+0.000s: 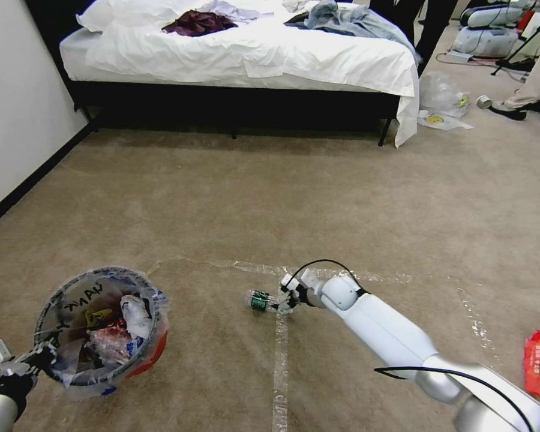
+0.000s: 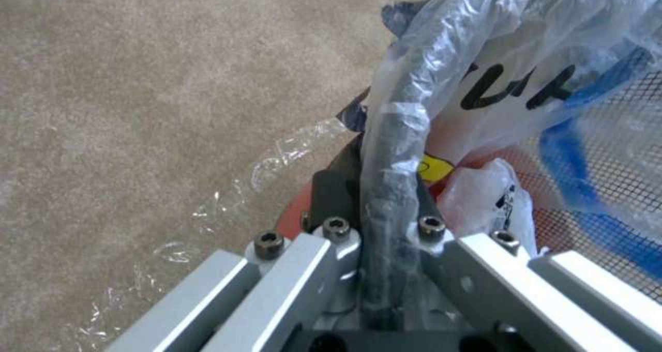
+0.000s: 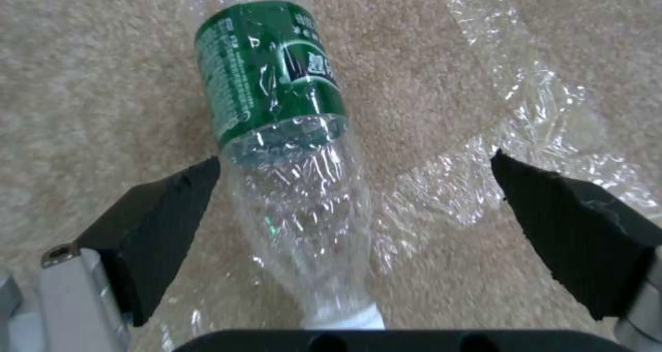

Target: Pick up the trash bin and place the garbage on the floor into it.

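The red trash bin (image 1: pixel 105 327), lined with a crinkled clear bag with black writing, hangs low at my left and holds several pieces of litter. My left gripper (image 1: pixel 35 359) is shut on its near rim; the left wrist view shows the bag-wrapped black rim (image 2: pixel 396 135) clamped in the left gripper (image 2: pixel 386 223). A crushed clear bottle with a green label (image 1: pixel 261 300) lies on the carpet floor (image 1: pixel 318 204). My right gripper (image 1: pixel 289 295) is down at it, open. In the right wrist view the bottle (image 3: pixel 289 135) lies between the black pads (image 3: pixel 162 217), nearer one of them, of the right gripper (image 3: pixel 355 163).
A red wrapper (image 1: pixel 537 360) lies on the carpet at far right. Shiny tape lines (image 1: pixel 280 366) meet beside the bottle. A white bed (image 1: pixel 246 51) with clothes stands at the back, a clear plastic bag (image 1: pixel 441 93) and a can (image 1: pixel 483 102) beside its right corner. White wall (image 1: pixel 18 102) on the left.
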You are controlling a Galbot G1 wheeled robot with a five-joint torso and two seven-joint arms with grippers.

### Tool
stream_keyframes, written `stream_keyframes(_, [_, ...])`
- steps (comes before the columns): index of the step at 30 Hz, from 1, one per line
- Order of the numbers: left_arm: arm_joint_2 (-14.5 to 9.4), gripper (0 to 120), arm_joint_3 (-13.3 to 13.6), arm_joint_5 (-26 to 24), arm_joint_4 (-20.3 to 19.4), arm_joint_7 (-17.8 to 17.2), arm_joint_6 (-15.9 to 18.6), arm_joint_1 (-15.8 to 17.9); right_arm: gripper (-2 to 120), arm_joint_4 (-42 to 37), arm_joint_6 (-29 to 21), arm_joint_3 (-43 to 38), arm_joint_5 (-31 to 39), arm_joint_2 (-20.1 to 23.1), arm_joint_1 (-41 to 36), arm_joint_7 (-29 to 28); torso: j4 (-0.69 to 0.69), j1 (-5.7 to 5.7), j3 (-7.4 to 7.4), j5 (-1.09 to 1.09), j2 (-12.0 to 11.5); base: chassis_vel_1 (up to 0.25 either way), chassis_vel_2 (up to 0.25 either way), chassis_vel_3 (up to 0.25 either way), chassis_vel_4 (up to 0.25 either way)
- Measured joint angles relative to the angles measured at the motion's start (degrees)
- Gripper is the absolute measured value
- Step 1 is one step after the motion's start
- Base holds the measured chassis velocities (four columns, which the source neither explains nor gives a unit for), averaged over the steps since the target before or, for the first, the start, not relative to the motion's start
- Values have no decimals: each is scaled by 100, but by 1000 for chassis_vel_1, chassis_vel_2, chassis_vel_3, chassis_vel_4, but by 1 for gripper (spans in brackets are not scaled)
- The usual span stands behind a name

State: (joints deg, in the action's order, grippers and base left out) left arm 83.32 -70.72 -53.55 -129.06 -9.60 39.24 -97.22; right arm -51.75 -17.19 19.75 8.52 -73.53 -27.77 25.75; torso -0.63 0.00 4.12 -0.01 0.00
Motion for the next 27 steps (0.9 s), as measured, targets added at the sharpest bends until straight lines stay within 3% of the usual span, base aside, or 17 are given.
stream_keyframes(18, [-31,0,37,-1,105,-16,-6,63,98,576,517,-86,-117,-289,-99,-305,1,0,-1,1,0,0,0,0,0])
stream_keyframes(27, [-2,0,57,13,102,-18,-7,69,74,528,599,-100,-83,-278,-133,-407,0,-1,0,1,0,0,0,0,0])
